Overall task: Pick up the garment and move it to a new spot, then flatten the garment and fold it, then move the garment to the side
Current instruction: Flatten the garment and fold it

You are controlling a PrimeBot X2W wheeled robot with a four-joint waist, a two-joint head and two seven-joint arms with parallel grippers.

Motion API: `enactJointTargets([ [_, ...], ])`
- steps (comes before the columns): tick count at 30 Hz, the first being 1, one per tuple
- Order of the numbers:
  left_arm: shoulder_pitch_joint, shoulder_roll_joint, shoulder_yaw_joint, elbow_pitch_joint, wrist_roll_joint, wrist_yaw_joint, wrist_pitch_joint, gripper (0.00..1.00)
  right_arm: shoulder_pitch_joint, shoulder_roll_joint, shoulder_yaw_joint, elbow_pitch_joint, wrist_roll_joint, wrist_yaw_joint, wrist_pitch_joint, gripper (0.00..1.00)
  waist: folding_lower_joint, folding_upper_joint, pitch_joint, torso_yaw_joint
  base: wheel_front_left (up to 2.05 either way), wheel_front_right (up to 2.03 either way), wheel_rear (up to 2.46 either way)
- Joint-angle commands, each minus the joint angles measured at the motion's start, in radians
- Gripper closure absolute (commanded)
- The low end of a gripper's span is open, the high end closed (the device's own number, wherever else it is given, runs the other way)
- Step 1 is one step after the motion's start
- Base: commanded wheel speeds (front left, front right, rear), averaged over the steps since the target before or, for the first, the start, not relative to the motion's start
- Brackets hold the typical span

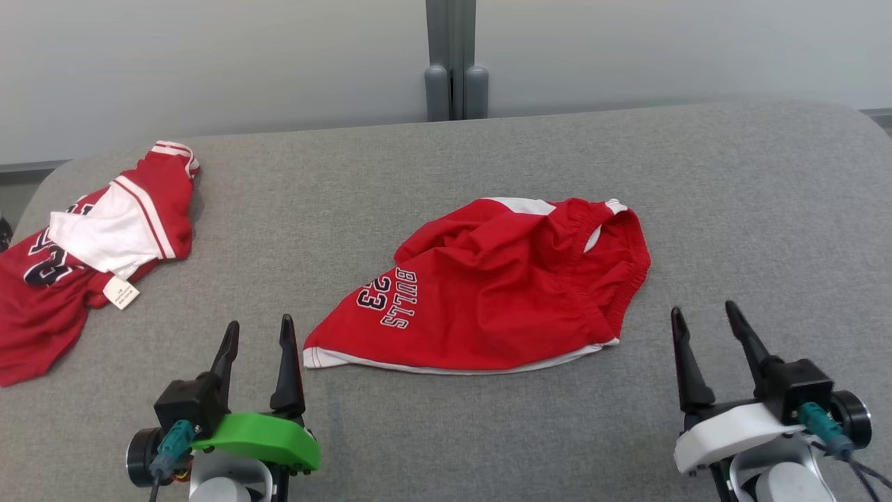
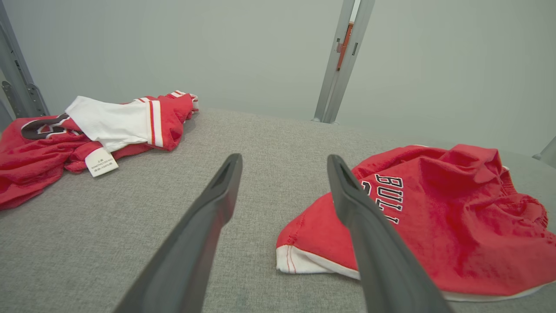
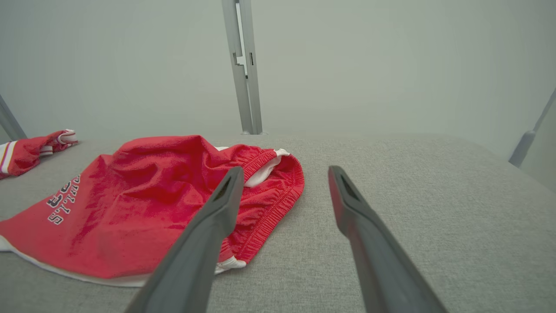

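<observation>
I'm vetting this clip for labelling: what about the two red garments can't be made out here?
- The jersey: head view, cut off by the left edge; its number is partly covered by its own white fold.
- The care label: head view, print too small to read.
- Lettering on the shorts: left wrist view, partly behind a finger of the left gripper.
- Their waistband: right wrist view, partly behind a finger of the right gripper.

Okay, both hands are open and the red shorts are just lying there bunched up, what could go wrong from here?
The shorts lie crumpled with the waistband bunched, so the left hand or right hand might pinch just one layer and lift them twisted. The jersey sprawls on the left of the table, so shorts moved that way could land on it or drag it.
</observation>
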Motion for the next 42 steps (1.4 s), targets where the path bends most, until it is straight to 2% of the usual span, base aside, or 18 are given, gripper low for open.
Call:
enactJointTargets([
  [1, -0.006, 0.001, -0.005, 0.000, -0.008, 0.001, 0.001, 0.00, 0.000, -0.002, 0.005, 0.033, -0.059, 0.000, -0.003, 0.00, 0.0000, 0.0000, 0.010, 0.012, 0.00, 0.00, 0.00],
  [5, -0.019, 0.002, -0.025, 0.000, -0.012, 0.006, 0.001, 0.00, -0.029, -0.002, 0.014, 0.154, -0.146, 0.000, -0.003, 0.00, 0.0000, 0.0000, 0.036, 0.047, 0.00, 0.00, 0.00],
  [9, -0.032, 0.002, -0.038, 0.002, -0.014, 0.007, 0.001, 0.00, -0.078, -0.003, 0.008, 0.251, -0.182, 0.000, -0.003, 0.00, 0.0000, 0.0000, 0.069, 0.087, 0.00, 0.00, 0.00],
  [16, -0.045, 0.002, -0.047, 0.006, -0.016, 0.009, 0.001, 0.00, -0.166, -0.005, 0.000, 0.397, -0.226, 0.000, -0.003, 0.00, 0.0000, 0.0000, 0.110, 0.152, 0.00, 0.00, 0.00],
  [20, -0.043, 0.002, -0.048, 0.008, -0.017, 0.015, 0.001, 0.00, -0.193, -0.004, 0.005, 0.439, -0.222, 0.000, -0.003, 0.00, 0.0000, 0.0000, 0.116, 0.168, 0.00, 0.00, 0.00],
  [21, -0.041, 0.002, -0.048, 0.010, -0.018, 0.015, 0.001, 0.00, -0.197, -0.004, 0.006, 0.441, -0.219, 0.000, -0.003, 0.29, 0.0000, 0.0000, 0.116, 0.170, 0.00, 0.00, 0.00],
  [23, -0.033, 0.002, -0.053, 0.022, -0.019, 0.012, 0.001, 0.00, -0.200, -0.004, 0.014, 0.438, -0.215, 0.000, -0.003, 0.58, 0.0000, 0.0000, 0.115, 0.170, 0.00, 0.00, 0.00],
  [24, -0.031, 0.002, -0.056, 0.030, -0.019, 0.008, 0.001, 0.00, -0.200, -0.004, 0.018, 0.433, -0.212, 0.000, -0.003, 0.64, 0.0000, 0.0000, 0.113, 0.168, 0.00, 0.00, 0.00],
  [25, -0.030, 0.002, -0.060, 0.045, -0.020, 0.000, 0.001, 0.00, -0.197, -0.004, 0.022, 0.433, -0.206, 0.000, -0.003, 0.78, 0.0000, 0.0000, 0.111, 0.166, 0.00, 0.00, 0.00],
  [26, -0.031, 0.002, -0.067, 0.063, -0.020, -0.008, 0.001, 0.00, -0.195, -0.004, 0.027, 0.433, -0.201, 0.000, -0.003, 1.00, 0.0000, 0.0000, 0.109, 0.162, 0.00, 0.00, 0.00],
  [34, -0.073, 0.002, -0.115, 0.189, -0.043, -0.038, 0.001, 0.00, -0.164, -0.003, 0.035, 0.374, -0.161, 0.000, -0.003, 1.00, 0.0000, 0.0000, 0.107, 0.112, 0.00, 0.00, 0.00],
  [42, -0.152, 0.002, -0.227, 0.354, -0.088, -0.072, 0.001, 0.00, -0.168, -0.003, 0.050, 0.344, -0.141, 0.000, -0.003, 1.00, 0.0000, 0.0000, 0.125, 0.060, 0.00, 0.00, 0.00],
])
